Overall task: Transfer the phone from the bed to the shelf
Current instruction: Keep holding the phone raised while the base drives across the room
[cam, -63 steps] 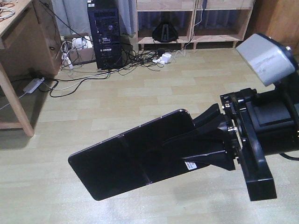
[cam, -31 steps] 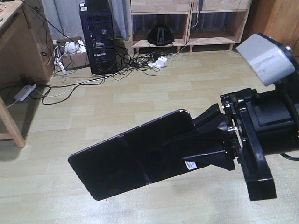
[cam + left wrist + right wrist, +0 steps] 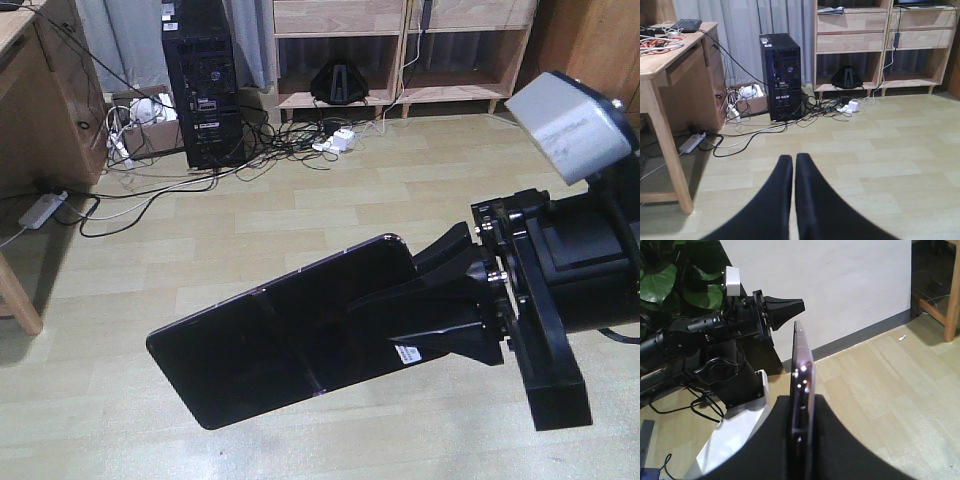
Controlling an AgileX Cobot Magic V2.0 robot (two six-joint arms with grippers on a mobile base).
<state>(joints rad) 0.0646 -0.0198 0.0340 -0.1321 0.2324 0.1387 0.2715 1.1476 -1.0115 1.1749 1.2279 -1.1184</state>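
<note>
In the front view, the black computer tower (image 3: 203, 90), white power strip (image 3: 42, 210) and pale wooden shelving unit (image 3: 335, 17) now sit farther left and lower than before.

the room is softly and evenly lit, a little dim, with a greenish cast in my front view. the floor (image 3: 300, 200) carries a pale sheen near the bottom edge of that view. the phone (image 3: 270, 345) is glossy black and swallows detail. in the left wrist view a dark shadow pools on the floor at the left edge, and my left gripper (image 3: 793, 160) is a soft-edged black mass. in the right wrist view the wall (image 3: 840, 285) is bright, the phone's rim catches small pink glints, and my right gripper (image 3: 801, 400) is blurred.
</note>
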